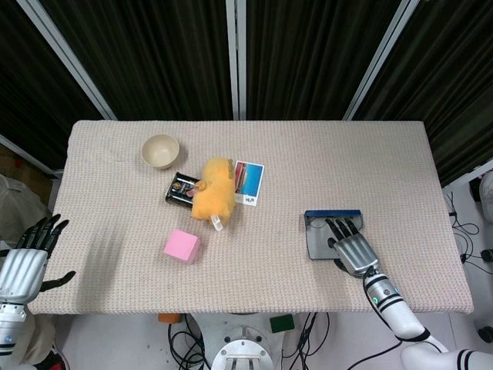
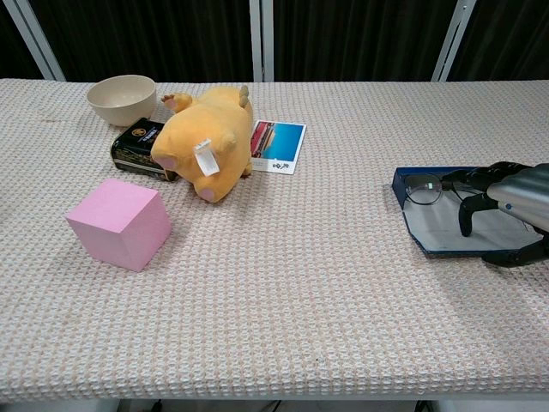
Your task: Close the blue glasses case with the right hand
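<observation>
Two hands show, and only one is at work. At the lower right of the head view the right hand (image 1: 353,251) lies over the open blue glasses case (image 1: 317,240), its dark fingers (image 2: 467,215) reaching down onto the pale inner panel; whether they actually grasp the case I cannot tell. From the chest view a pair of glasses (image 2: 424,188) sits at the far end of the case (image 2: 426,225), just beside the fingertips, and the near flap looks tilted up a little off the table (image 2: 309,300). The left hand (image 1: 27,262) hangs off the table's lower left edge, fingers spread and released, holding nothing. Well apart, in the upper left part of the frame, a yellow plush toy (image 1: 214,189) lies across a dark tin (image 1: 179,187) and touches a picture card (image 1: 249,183) — a cream bowl (image 1: 160,150) stands just beyond, and a pink cube (image 1: 182,246) sits nearer the front edge.
</observation>
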`<move>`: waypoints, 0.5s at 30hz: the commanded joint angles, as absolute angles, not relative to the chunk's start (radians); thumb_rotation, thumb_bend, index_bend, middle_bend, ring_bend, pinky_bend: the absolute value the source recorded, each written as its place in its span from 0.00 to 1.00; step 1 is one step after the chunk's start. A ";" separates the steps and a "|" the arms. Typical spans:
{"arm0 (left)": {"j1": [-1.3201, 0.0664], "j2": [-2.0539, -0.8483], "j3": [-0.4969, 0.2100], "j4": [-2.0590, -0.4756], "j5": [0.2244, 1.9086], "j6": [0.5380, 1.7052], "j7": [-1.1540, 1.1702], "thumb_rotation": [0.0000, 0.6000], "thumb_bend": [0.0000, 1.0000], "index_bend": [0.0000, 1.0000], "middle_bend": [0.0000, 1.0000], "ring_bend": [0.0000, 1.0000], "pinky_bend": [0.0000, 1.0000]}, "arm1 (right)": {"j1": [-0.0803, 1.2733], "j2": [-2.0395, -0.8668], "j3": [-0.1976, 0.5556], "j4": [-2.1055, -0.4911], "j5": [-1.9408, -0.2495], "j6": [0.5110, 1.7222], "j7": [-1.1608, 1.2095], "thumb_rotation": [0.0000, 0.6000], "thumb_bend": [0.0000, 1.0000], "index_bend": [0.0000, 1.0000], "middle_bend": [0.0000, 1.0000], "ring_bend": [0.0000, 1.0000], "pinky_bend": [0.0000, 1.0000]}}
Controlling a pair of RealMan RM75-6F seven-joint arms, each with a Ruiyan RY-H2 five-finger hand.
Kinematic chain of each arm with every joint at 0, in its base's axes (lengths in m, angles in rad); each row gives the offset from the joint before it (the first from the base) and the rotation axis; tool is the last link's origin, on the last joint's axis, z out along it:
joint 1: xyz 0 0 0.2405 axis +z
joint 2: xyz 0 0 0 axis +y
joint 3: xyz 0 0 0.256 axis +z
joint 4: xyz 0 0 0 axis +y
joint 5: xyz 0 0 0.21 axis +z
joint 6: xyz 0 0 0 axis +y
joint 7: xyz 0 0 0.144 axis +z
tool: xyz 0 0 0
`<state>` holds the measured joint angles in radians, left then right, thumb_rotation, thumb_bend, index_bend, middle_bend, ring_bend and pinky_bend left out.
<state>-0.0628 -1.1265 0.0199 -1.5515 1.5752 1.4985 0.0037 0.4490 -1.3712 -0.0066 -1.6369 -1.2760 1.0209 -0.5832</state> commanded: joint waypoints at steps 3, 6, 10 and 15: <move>-0.064 -1.129 0.019 -1.549 1.574 1.496 0.004 0.96 0.09 0.09 0.01 0.01 0.14 | 0.459 -1.355 0.002 -1.654 -1.269 1.025 -0.593 1.00 0.83 0.45 0.00 0.00 0.00; -0.066 -1.131 0.019 -1.548 1.572 1.492 0.005 0.96 0.09 0.09 0.01 0.01 0.13 | 0.464 -1.353 0.010 -1.654 -1.267 1.032 -0.596 1.00 0.83 0.45 0.00 0.00 0.00; -0.068 -1.133 0.020 -1.546 1.568 1.484 0.006 0.97 0.09 0.09 0.01 0.01 0.14 | 0.473 -1.356 0.026 -1.646 -1.255 1.037 -0.597 1.00 0.83 0.45 0.00 0.00 0.00; -0.073 -1.138 0.019 -1.545 1.565 1.475 0.010 0.97 0.09 0.09 0.01 0.01 0.13 | 0.495 -1.373 0.038 -1.618 -1.217 1.007 -0.604 1.00 0.79 0.44 0.01 0.00 0.00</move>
<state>-0.0726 -1.1379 0.0187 -1.5446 1.5652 1.4751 0.0099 0.4899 -1.3679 0.0353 -1.6233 -1.2219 1.0130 -0.6030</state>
